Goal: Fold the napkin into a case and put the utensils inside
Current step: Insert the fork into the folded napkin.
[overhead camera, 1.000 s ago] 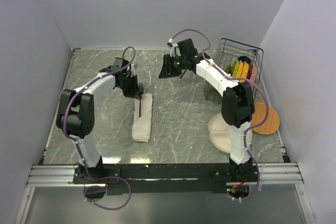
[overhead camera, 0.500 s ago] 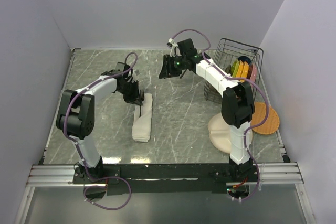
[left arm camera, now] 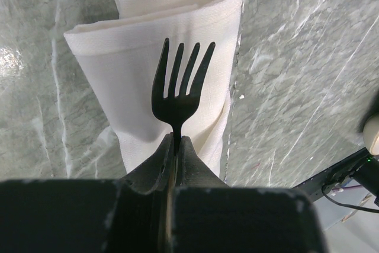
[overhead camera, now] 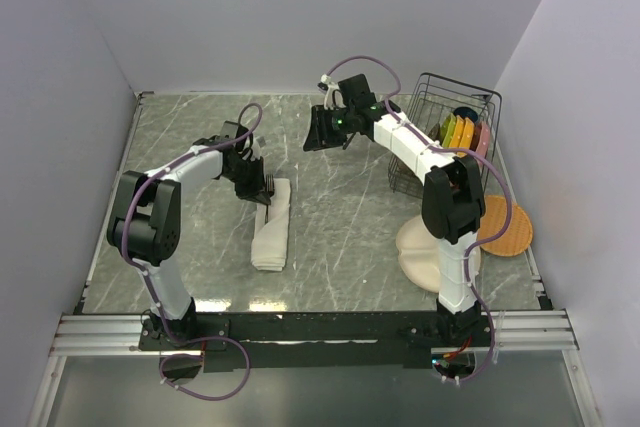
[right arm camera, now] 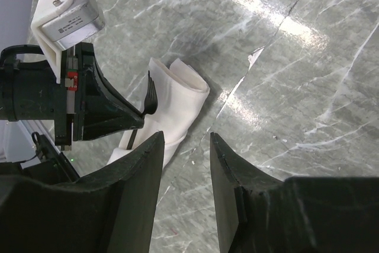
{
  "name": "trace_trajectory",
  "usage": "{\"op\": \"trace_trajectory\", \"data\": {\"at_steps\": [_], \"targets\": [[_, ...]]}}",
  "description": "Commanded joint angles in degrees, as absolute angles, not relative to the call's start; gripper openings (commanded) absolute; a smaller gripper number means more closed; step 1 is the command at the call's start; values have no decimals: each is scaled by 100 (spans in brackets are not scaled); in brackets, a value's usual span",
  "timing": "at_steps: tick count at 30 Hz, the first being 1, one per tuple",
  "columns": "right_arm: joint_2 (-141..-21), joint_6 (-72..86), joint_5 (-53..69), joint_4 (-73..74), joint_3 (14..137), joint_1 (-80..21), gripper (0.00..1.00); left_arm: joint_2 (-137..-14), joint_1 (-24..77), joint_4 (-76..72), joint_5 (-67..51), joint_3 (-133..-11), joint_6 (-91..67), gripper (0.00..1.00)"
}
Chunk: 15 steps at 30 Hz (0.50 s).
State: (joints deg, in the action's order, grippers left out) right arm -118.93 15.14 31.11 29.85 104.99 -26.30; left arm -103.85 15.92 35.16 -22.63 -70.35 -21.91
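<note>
Overhead; both wrist views on napkin (left arm camera: pixel 136 57)

left arm (overhead camera: pixel 185 162), right arm (overhead camera: pixel 410 147): white link shells, black joint housings. purple cable (overhead camera: pixel 355 60) loops behind claw on each. left gripper (left arm camera: pixel 176 140): matte black, fingers taper to narrow tips; white boxy camera module (right arm camera: pixel 65 22) with red tab behind it. right gripper (right arm camera: pixel 186 140): black, broad curved fingers.

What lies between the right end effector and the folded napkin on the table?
Only the bare marble table. The right wrist view shows nothing else in the stretch from the open right end effector to the napkin.
</note>
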Motion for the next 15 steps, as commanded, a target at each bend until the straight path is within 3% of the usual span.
{"op": "trace_trajectory", "data": {"at_steps": [1,15], "targets": [[-11584,1406,3059,3015,10608,-2558,45,-10274,1626,3621,-2285,-7031,-2268,7],[-11716,1310,2909,3138,10863,-2487,45,-10397,1626,3753,-2338,-7040,-2215,7]]}}
